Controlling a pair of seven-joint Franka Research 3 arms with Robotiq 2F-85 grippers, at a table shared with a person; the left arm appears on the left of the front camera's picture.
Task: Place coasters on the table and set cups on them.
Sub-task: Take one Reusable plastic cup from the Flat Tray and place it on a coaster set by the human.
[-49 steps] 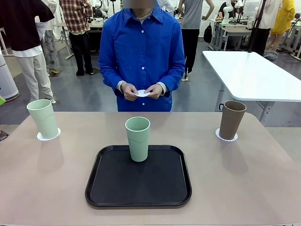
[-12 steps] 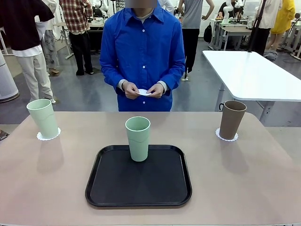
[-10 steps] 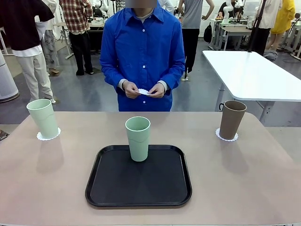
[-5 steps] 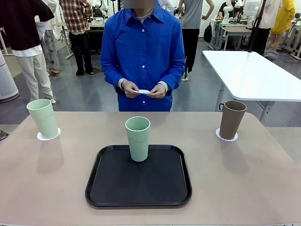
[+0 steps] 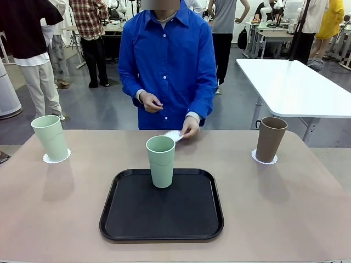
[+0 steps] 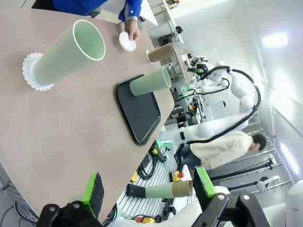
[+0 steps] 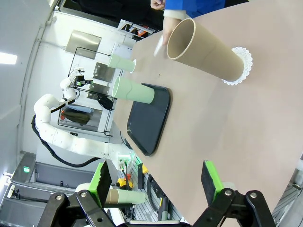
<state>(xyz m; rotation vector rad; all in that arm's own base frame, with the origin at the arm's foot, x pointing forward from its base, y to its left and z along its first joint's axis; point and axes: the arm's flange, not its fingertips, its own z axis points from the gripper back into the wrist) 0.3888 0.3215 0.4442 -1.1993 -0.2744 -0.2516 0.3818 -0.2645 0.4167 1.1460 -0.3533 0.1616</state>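
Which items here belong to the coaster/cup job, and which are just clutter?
Job:
left mint cup on left coaster
brown cup on right coaster
middle mint cup, on the tray
third coaster in the person's hand
table

Clutter:
tray
white table behind

I'm seeing a black tray (image 5: 164, 215) lying flat in the middle, a white table (image 5: 296, 87) standing at far right, and a plaid-shirted bystander (image 5: 88, 19) standing far behind.
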